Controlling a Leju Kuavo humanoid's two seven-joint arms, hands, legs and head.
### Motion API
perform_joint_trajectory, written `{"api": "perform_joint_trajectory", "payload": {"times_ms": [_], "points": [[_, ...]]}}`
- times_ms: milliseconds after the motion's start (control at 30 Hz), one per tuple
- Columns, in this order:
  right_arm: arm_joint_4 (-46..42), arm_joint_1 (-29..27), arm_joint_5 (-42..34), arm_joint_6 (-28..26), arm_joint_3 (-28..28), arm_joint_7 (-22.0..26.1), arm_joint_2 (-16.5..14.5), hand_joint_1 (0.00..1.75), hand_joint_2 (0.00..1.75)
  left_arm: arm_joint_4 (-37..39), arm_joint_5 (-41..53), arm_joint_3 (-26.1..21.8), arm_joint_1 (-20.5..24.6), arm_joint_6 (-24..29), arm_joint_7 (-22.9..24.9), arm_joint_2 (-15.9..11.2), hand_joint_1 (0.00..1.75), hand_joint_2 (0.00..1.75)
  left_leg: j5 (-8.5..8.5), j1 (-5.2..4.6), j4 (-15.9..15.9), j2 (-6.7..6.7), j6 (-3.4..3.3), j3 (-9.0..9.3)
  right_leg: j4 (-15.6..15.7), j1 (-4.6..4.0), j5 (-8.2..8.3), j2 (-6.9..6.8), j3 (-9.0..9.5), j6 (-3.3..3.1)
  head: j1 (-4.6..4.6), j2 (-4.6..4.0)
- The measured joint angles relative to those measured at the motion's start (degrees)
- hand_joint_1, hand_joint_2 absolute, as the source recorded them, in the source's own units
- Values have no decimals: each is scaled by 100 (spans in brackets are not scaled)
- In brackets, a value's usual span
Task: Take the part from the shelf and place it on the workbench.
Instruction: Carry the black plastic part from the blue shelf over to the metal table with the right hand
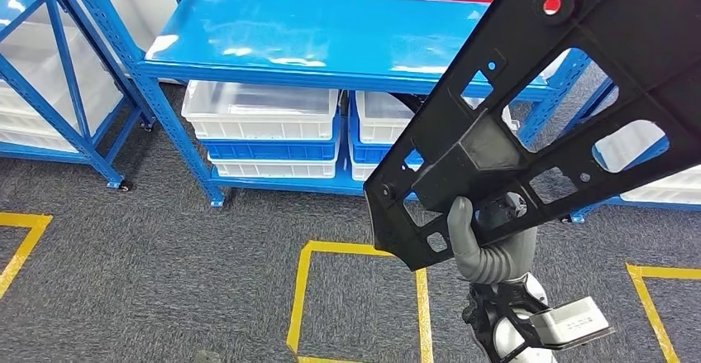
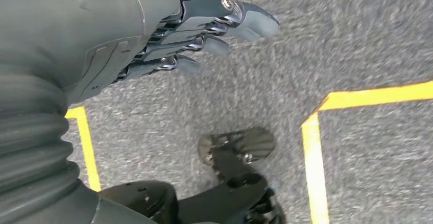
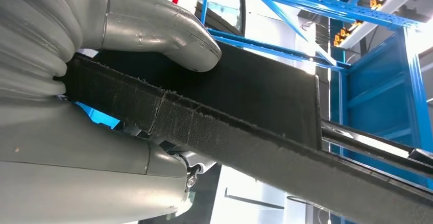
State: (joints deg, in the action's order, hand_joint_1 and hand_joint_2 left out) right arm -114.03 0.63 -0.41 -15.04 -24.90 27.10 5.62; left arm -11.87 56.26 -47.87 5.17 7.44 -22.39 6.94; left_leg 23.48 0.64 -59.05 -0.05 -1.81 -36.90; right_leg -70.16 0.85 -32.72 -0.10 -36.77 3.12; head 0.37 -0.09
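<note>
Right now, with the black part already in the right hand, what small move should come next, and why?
Probably a slow turn away from the blue shelf, keeping the grip firm. The right hand grips the black part near its lower end, thumb pressed on its face, so it is already off the shelf. The long part juts up over the shelf edge, so it could catch. The left hand hangs free above the carpet.

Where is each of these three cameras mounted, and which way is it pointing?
Head view: high on the body, looking forward and down at the blue shelf, white bins and carpet; the right hand holds the black part.
Left wrist view: behind the left hand, looking down at carpet and yellow tape.
Right wrist view: behind the right hand, facing blue racking.
Shared: head and right wrist views both show the part.
</note>
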Motion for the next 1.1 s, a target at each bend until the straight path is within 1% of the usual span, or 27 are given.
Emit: {"api": "perform_joint_trajectory", "payload": {"times_ms": [33,67,100,133,167,233,267,300,333,367,400,433,467,500,567,600,633,733,767,800,833,900,933,967,1000,1067,1100], "points": [[-3,2,3,1,1,3,4,175,175,0,0,0,0,-3,-1,5,0,175,-42,4,-2,-3,26,-37,463,9,103,-2,303,41,2,0],[-7,2,10,4,0,8,6,175,175,0,0,0,0,-6,-3,8,0,175,-78,-4,-4,-7,58,-64,861,2,197,0,541,54,0,0],[-13,4,22,12,-1,18,7,175,175,0,0,0,1,-11,-4,9,0,175,-115,-12,-2,-8,95,-81,1158,-7,270,3,712,44,-6,0],[-18,3,36,23,-1,26,7,175,175,0,0,0,1,-15,-5,9,0,175,-147,-21,1,-8,131,-86,1275,-21,305,7,766,12,-12,0],[-21,-1,52,34,0,33,10,175,175,0,0,0,0,-20,-6,8,0,175,-184,-23,17,-6,170,-86,1273,-44,339,12,741,-31,-19,0],[-24,-4,71,49,2,40,18,175,175,0,0,0,-6,-25,-6,5,0,175,-203,2,1,-8,241,-109,1279,-25,418,5,716,-126,-22,0],[-25,-5,74,52,3,42,20,175,175,0,0,0,-9,-25,-6,4,0,175,-110,13,-93,-10,267,-155,1286,-11,464,-2,705,-180,-28,0],[-25,-5,74,55,2,43,19,175,175,0,0,0,-13,-25,-6,3,0,175,80,19,-319,-13,284,-245,1294,6,512,-9,684,-228,-38,0],[-26,-6,74,57,2,44,18,175,175,0,0,0,-14,-26,-6,3,0,175,333,22,-660,-14,294,-369,1290,1,550,-13,656,-261,-50,0],[-26,-12,74,58,1,45,18,175,175,0,0,0,-15,-26,-6,3,0,175,584,22,-1061,-14,304,-497,1285,-11,586,-16,609,-286,-57,0],[-26,-19,74,59,0,45,17,175,175,1,0,0,-17,-27,-6,3,0,175,767,23,-1417,-15,313,-592,1280,-24,617,-16,565,-295,-60,0],[-26,-25,74,59,0,45,17,175,175,1,0,0,-19,-28,-6,4,0,175,847,23,-1609,-14,316,-604,1276,-34,646,-16,526,-296,-60,0],[-26,-31,74,59,1,45,17,175,175,2,0,0,-20,-29,-6,4,0,175,823,24,-1572,-14,313,-501,1272,-41,669,-15,494,-290,-60,0],[-26,-33,76,60,1,45,17,175,175,2,0,0,-20,-31,-6,4,0,175,715,24,-1308,-14,303,-281,1264,-44,687,-13,471,-280,-61,0],[-26,-34,91,62,1,46,17,175,175,1,1,0,-11,-34,-8,2,0,175,493,17,-517,-18,266,262,1229,-58,709,-10,436,-252,-62,0],[-27,-34,103,64,2,48,19,175,175,0,1,0,-5,-37,-13,1,0,175,436,7,-232,-20,241,434,1208,-69,719,-11,416,-234,-58,0],[-28,-33,117,65,2,51,19,175,175,0,2,0,-2,-38,-19,-1,0,175,420,-12,-86,-23,213,505,1192,-77,734,-12,393,-209,-54,0],[-30,-40,162,68,0,63,21,175,175,1,6,0,-6,-41,-39,-1,0,175,339,-51,-18,-17,94,445,1170,-62,777,-10,309,-107,-58,0],[-31,-46,172,69,2,67,23,175,175,1,7,0,-4,-46,-43,-2,0,175,292,-42,5,-11,48,415,1101,-60,720,-5,250,-92,-55,0],[-31,-51,176,70,3,72,25,175,175,1,8,0,0,-54,-46,-3,0,175,241,-27,28,-4,5,375,934,-61,598,-1,158,-96,-42,0],[-32,-57,182,70,4,78,26,175,175,0,9,0,3,-63,-48,-3,0,175,195,-15,37,1,-23,326,655,-55,415,3,28,-111,-27,0],[-32,-75,205,70,4,92,30,175,175,0,10,0,-2,-89,-50,-5,0,175,110,-15,35,4,-44,197,-91,-38,34,3,-258,-123,-5,0],[-32,-92,225,70,4,99,36,175,175,1,11,0,-8,-108,-50,-6,0,175,67,-15,33,6,-40,133,-358,-26,-77,3,-338,-100,-4,0],[-32,-111,245,70,6,107,44,175,175,1,11,0,-15,-136,-50,-6,0,175,21,-12,31,7,-30,72,-416,-13,-107,2,-307,-57,-4,0],[-32,-127,262,70,8,114,51,175,175,2,11,0,-23,-165,-49,-6,0,175,-20,-8,31,7,-16,21,-246,1,-62,2,-163,-5,-1,0],[-42,-139,303,70,10,125,61,175,175,2,11,0,-39,-212,-41,-8,0,175,-104,1,27,4,37,-63,623,28,139,-2,398,84,2,0],[-49,-143,324,70,10,128,63,175,175,2,14,0,-44,-231,-33,-10,0,175,-139,-4,27,3,71,-89,993,21,229,1,614,90,3,0]]}}
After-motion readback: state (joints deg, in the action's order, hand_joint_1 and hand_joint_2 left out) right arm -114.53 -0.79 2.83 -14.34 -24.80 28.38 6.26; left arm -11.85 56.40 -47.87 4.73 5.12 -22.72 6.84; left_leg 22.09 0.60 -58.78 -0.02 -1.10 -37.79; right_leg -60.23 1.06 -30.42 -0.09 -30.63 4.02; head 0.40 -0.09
